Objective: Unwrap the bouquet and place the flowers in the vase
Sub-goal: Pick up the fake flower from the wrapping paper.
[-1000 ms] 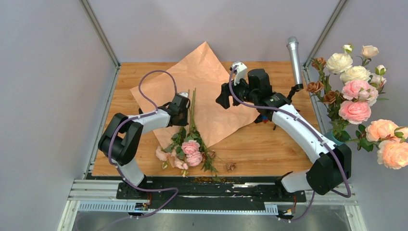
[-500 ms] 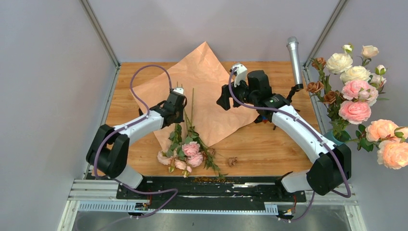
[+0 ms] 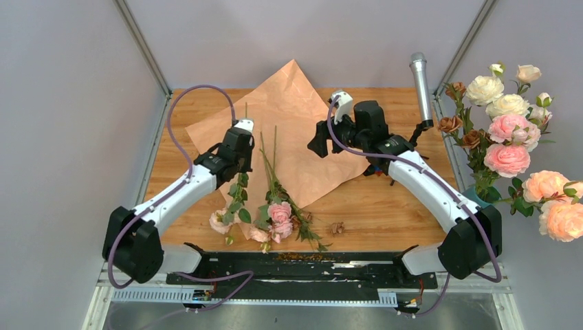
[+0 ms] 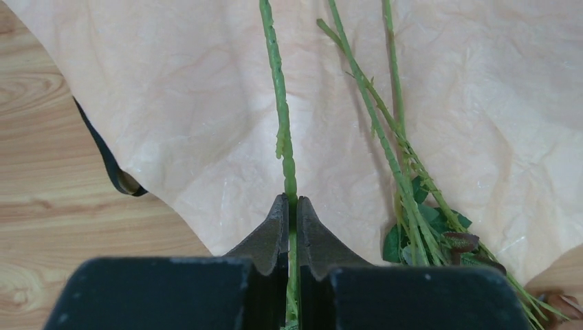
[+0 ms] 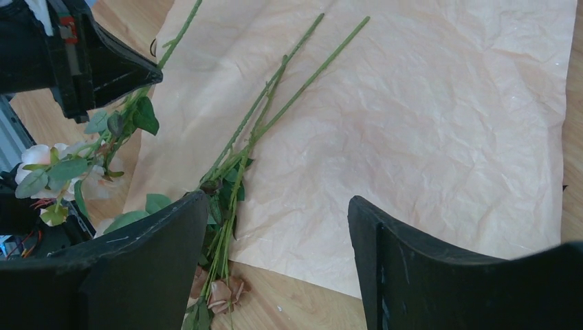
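The left pincer [image 4: 290,205] is clenched on one thin green stem [image 4: 278,103], gripping its bare part with the cut end jutting past the jaws over the paper [image 3: 295,103]. The stem's leaves and pale bloom [image 3: 220,221] trail towards the near edge of the bench [image 3: 385,206]; whether the bloom rests on the wood or hangs clear cannot be told. The other flowers [image 3: 278,210] lie loose, stems on the opened paper and heads on the bench just beside it, and a black ribbon [image 4: 103,151] peeks from under the paper's edge. The right pincer [image 5: 276,201] hovers released above the paper, grasping nothing. A patch of teal under the standing roses at the far right is probably the vase [image 3: 487,194], well apart from the held stem. These flowers look very light but awkward. The stems are long, slim and springy, and the weight sits at the head, so one could swivel or slide between the jaws. The petals and dried brown bits would likely crush or shed. The best hold is on bare stem above the leaves, leaving plenty of the cut end free to feed into the vase. The vase is short for such long stems, so a careless drop might tip it.
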